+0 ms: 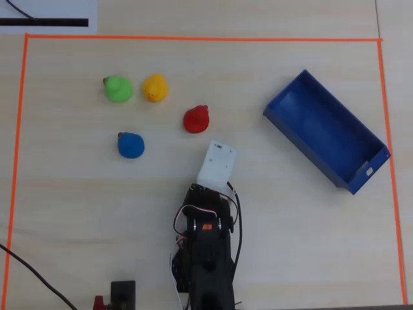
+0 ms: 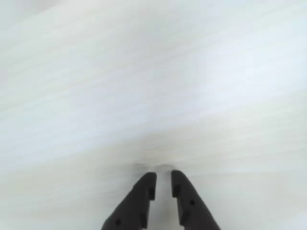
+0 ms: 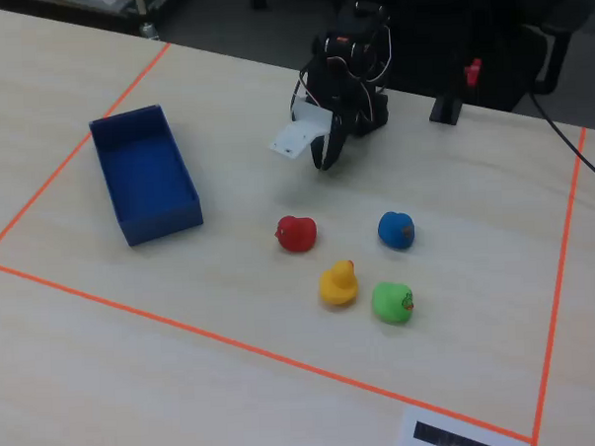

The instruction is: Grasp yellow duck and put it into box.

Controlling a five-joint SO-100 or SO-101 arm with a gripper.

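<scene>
Overhead view: the yellow duck sat untouched on the table, just beside the green duck, with the red duck and the blue duck nearby. The blue box lay empty, well apart on the right, inside the orange tape border. The arm stood at the bottom edge, its white wrist housing tilted toward the red duck; jaws not visible here. Judgement: task not started, approach, grasp, carry and release all remained. Wrist view: only bare, blurred tabletop ahead of the gripper; the black fingers stood close together with a narrow gap, holding nothing. No duck in sight, so the target lay outside the jaws' line. Fixed view: the gripper hung near the arm's base, pointing down at the table; the yellow duck sat well apart from it, beyond the red duck, nearer the camera. The box lay to the left.
</scene>
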